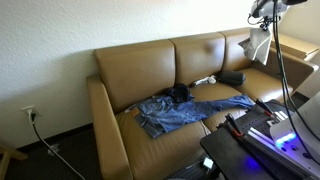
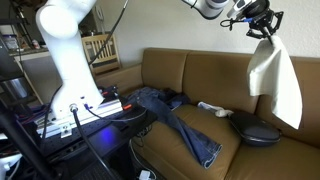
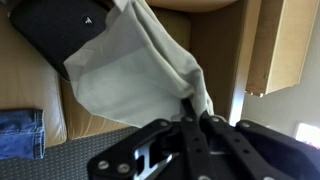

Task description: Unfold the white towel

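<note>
1. Wrist view: the gripper [image 3: 197,116] comes in from the bottom; its two fingers are pressed together on a bunched corner of the white towel [image 3: 130,70] — so it is closed and holding the towel.
2. The towel hangs down from that pinch in soft folds; it is not spread flat; one side is doubled over the other.
3. In the same view a black case [image 3: 55,30] shows past the towel at the top; a bit of blue jeans [image 3: 20,135] shows at the low edge; a wooden cabinet [image 3: 285,45] stands at the other side.
4. In an exterior view the towel [image 2: 275,80] hangs high in the air from the gripper [image 2: 258,25], over the far end of the brown sofa [image 2: 200,70]; its low end is above the black case [image 2: 255,131] and apart from it.
5. The jeans [image 2: 180,125] lie spread out on the sofa seat; a small white thing [image 2: 210,107] lies between the jeans and the case.
6. In an exterior view the gripper [image 1: 265,14] is up in the top corner — the towel [image 1: 260,45] dangles just under it, well above the seat.
7. The big white robot arm [image 2: 65,50] stands beside the sofa.
</note>
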Robot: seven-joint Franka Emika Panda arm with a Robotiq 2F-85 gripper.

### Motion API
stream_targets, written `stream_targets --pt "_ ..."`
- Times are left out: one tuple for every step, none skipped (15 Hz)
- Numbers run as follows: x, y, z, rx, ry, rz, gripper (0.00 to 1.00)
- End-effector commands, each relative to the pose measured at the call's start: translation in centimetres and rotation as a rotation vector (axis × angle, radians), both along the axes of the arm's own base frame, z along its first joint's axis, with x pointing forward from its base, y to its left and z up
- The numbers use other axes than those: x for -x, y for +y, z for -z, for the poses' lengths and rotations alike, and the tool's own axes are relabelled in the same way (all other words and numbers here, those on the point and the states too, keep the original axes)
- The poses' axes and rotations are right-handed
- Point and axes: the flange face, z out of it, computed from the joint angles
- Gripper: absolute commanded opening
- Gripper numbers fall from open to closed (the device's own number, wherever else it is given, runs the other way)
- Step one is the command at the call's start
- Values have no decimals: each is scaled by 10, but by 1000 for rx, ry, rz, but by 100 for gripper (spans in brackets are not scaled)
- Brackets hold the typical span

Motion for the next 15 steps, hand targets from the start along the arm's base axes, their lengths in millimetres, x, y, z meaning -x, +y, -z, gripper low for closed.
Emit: stream_targets --pt "-1 -2 0 -2 0 -1 5" --pt "5 25 3 16 -1 9 1" --pt "2 37 13 -20 16 -45 1" --pt "-5 47 27 -47 26 -101 1" --pt "-16 59 47 -59 42 -135 1" --pt "-26 69 63 -55 49 -135 1" --pt "-33 74 79 -50 50 -143 1" --pt "-39 79 92 -47 56 -146 1" --pt "-47 79 103 -11 68 -137 1" --pt "-52 83 113 36 83 -126 1" --pt "-60 85 122 101 91 -115 1" --pt "-65 87 127 139 96 -105 1" --pt "-70 86 134 183 100 -94 1" --pt "-74 83 140 224 105 -81 1" --pt "-79 82 144 266 108 -64 1"
